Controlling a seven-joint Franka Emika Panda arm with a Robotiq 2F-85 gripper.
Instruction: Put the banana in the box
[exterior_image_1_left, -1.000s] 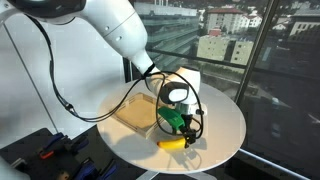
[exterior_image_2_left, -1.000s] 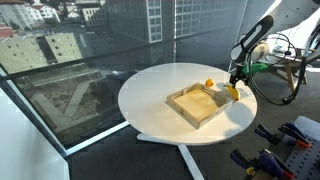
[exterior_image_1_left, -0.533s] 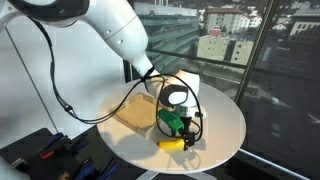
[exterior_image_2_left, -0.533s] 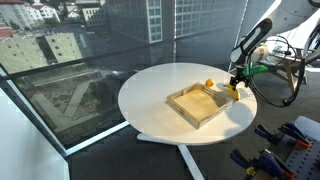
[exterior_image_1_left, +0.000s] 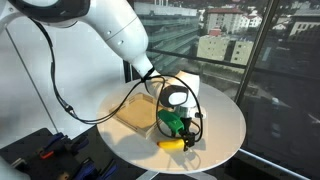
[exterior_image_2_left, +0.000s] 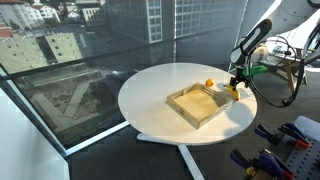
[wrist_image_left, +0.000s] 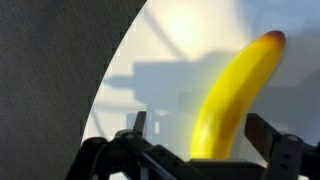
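Note:
The yellow banana (exterior_image_1_left: 172, 143) lies on the round white table (exterior_image_1_left: 222, 122) beside the tan box (exterior_image_1_left: 134, 113). It fills the wrist view (wrist_image_left: 232, 92), lying between the two fingers. My gripper (exterior_image_1_left: 179, 127) is low over the banana, open, with a finger on each side (wrist_image_left: 200, 125); I cannot tell whether a finger touches it. In an exterior view, the gripper (exterior_image_2_left: 234, 84) and banana (exterior_image_2_left: 233, 93) are just past the right corner of the box (exterior_image_2_left: 181, 93), which looks empty.
A small round orange fruit (exterior_image_2_left: 209, 83) sits on the table (exterior_image_2_left: 150, 95) by the box's far edge. Cables hang from the arm near the gripper. Tools lie on a low surface beside the table (exterior_image_2_left: 272, 160). Window glass surrounds the table.

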